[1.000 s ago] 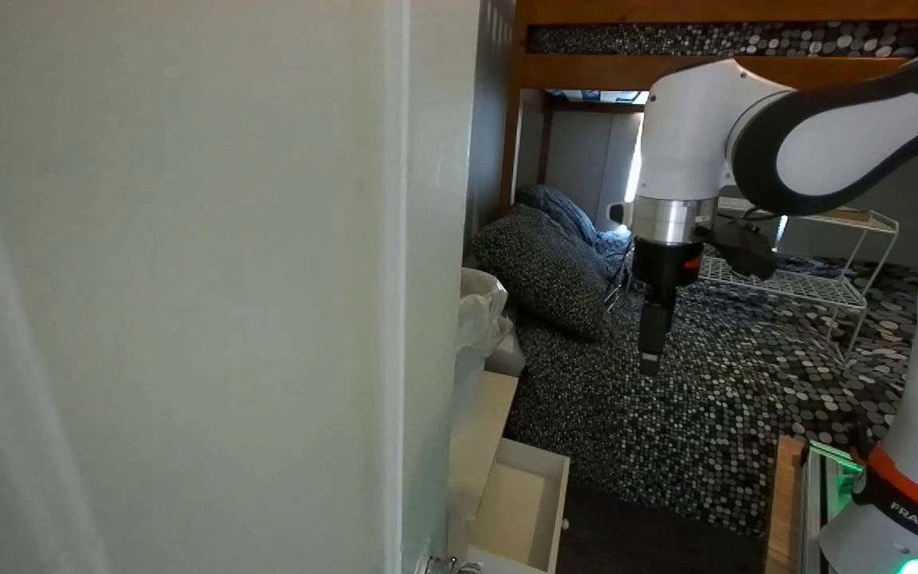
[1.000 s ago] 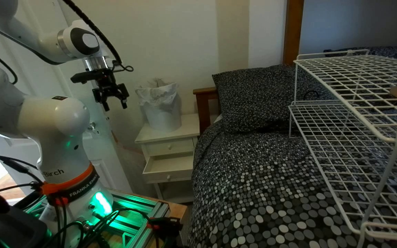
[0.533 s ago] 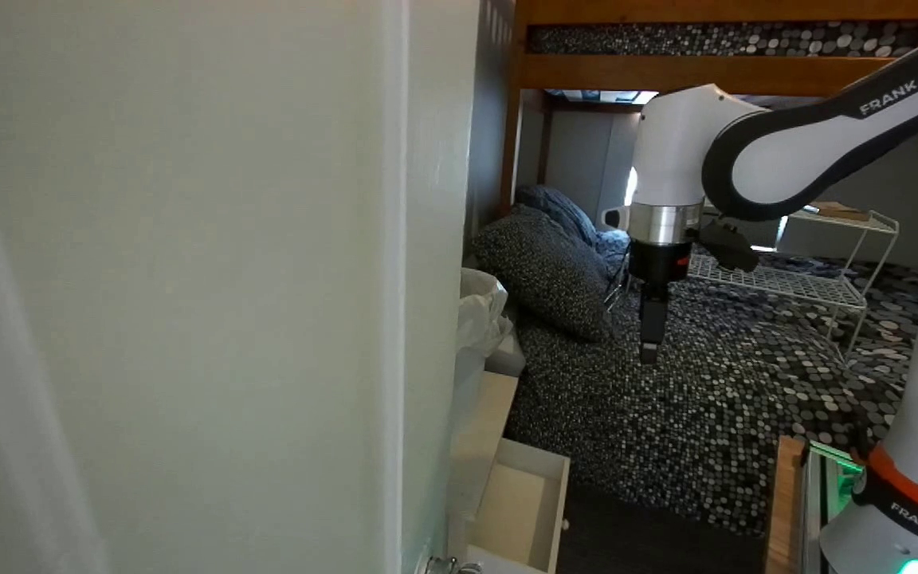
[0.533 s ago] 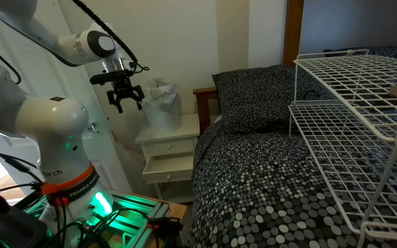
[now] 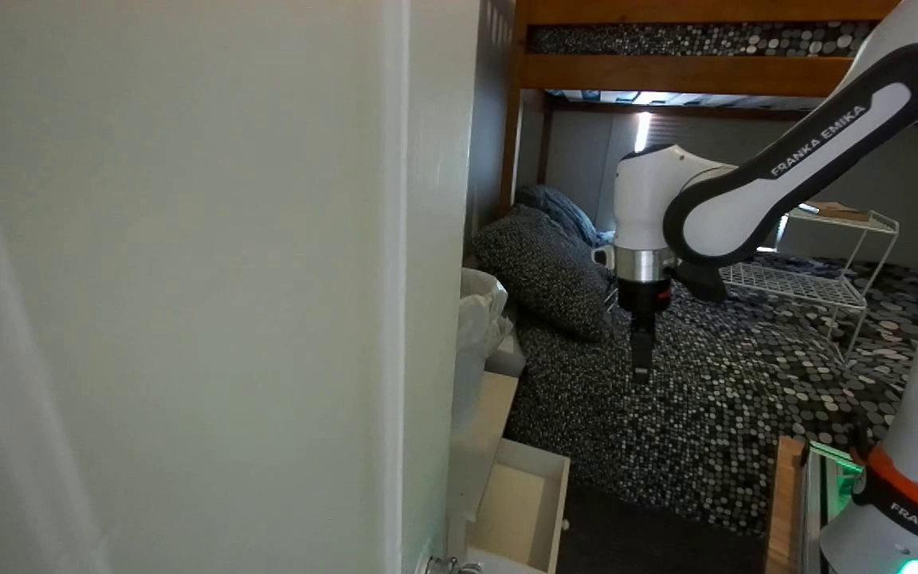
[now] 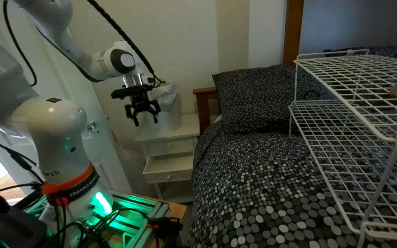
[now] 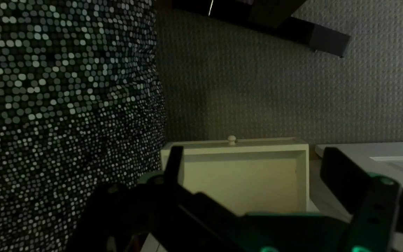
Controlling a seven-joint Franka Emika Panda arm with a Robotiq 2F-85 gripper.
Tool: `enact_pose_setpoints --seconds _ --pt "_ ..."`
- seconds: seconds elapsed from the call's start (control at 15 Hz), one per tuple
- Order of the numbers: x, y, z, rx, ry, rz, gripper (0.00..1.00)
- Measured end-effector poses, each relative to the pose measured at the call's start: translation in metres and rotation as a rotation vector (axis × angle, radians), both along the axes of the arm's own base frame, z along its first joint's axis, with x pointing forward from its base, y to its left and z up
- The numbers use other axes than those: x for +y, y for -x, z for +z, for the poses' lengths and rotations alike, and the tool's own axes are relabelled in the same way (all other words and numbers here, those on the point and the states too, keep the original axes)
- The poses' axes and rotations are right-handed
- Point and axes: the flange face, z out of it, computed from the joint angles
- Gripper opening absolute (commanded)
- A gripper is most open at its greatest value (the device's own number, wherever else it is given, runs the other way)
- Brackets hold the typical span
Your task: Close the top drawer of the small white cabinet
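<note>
The small white cabinet (image 6: 190, 122) stands between door and bed and also shows in an exterior view (image 5: 492, 406). Its uppermost front (image 6: 160, 147), with a knob, sits shut. Below it a white drawer (image 6: 153, 178) with pale inner walls is pulled out; it also shows in an exterior view (image 5: 560, 510) and in the wrist view (image 7: 205, 151), knob on the far side. My gripper (image 6: 146, 122) is open and empty, pointing down, in the air above the drawer and in front of the bin, touching nothing. In the wrist view (image 7: 254, 150) its fingers frame the drawer and hide its near part.
A white bin with a bag (image 6: 167, 119) stands on the cabinet top, partly behind the gripper. The bed (image 6: 253, 165) with dotted bedding borders the cabinet. A white door (image 5: 228, 319) stands on its other side. A wire rack (image 6: 348, 96) stands on the bed.
The arm has reached out and come lower, carrying the open gripper closer to the cabinet. The drawer, bin and cabinet have not moved.
</note>
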Motion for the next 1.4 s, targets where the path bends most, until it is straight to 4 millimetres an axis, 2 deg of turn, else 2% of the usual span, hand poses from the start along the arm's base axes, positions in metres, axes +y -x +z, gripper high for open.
enact_pose_setpoints --seconds 0.27,0.6,0.73,1.13,1.27,1.4 --pt "-0.019 -0.004 -0.052 0.05 0.005 -0.008 1.0" --pt "-0.044 0.003 -0.116 0.104 -0.007 -0.021 1.0" --pt "-0.045 0.002 -0.123 0.115 -0.009 -0.023 1.0" --pt "-0.046 -0.004 -0.124 0.085 -0.009 -0.042 1.0" --pt "-0.046 -0.004 -0.137 0.069 -0.017 -0.057 1.0" --pt "-0.043 0.003 -0.161 0.081 -0.019 -0.069 1.0"
